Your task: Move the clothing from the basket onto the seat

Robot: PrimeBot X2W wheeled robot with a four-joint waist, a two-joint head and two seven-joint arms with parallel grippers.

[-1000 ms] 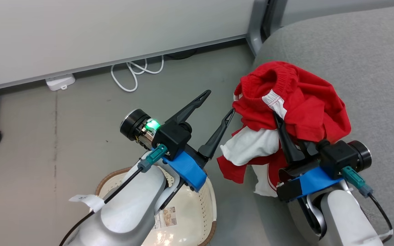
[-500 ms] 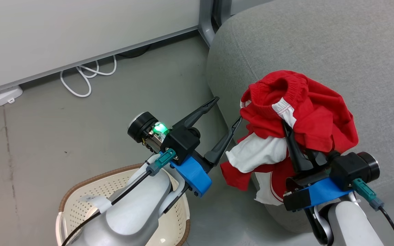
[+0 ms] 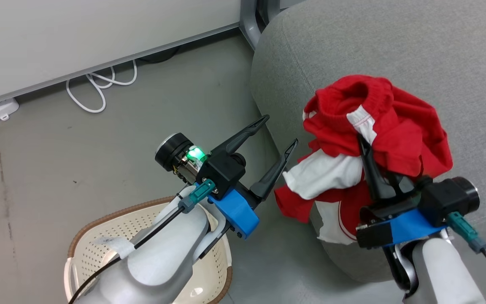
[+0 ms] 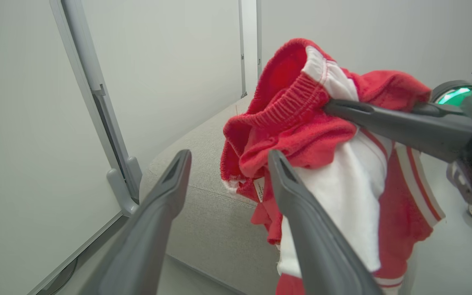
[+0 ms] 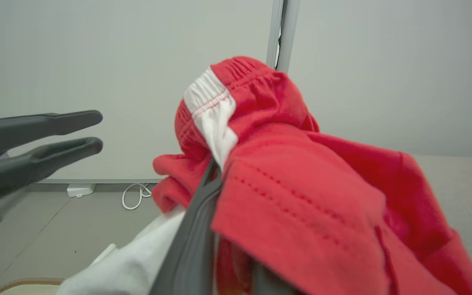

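The right gripper (image 3: 365, 147) had carried the clothing (image 3: 399, 126) a bit further over the seat (image 3: 395, 50), at its left edge. In the head view it was pinched tight on the red and white bundle, and some cloth hung past that edge. The left gripper (image 3: 279, 131) stood wide open and held nothing. The basket (image 3: 116, 214) sat under its arm. In the left wrist view, its fingers (image 4: 170, 192) pointed at the clothing (image 4: 301, 127). In the right wrist view, the clothing (image 5: 301, 196) lay draped over one dark finger (image 5: 197, 229).
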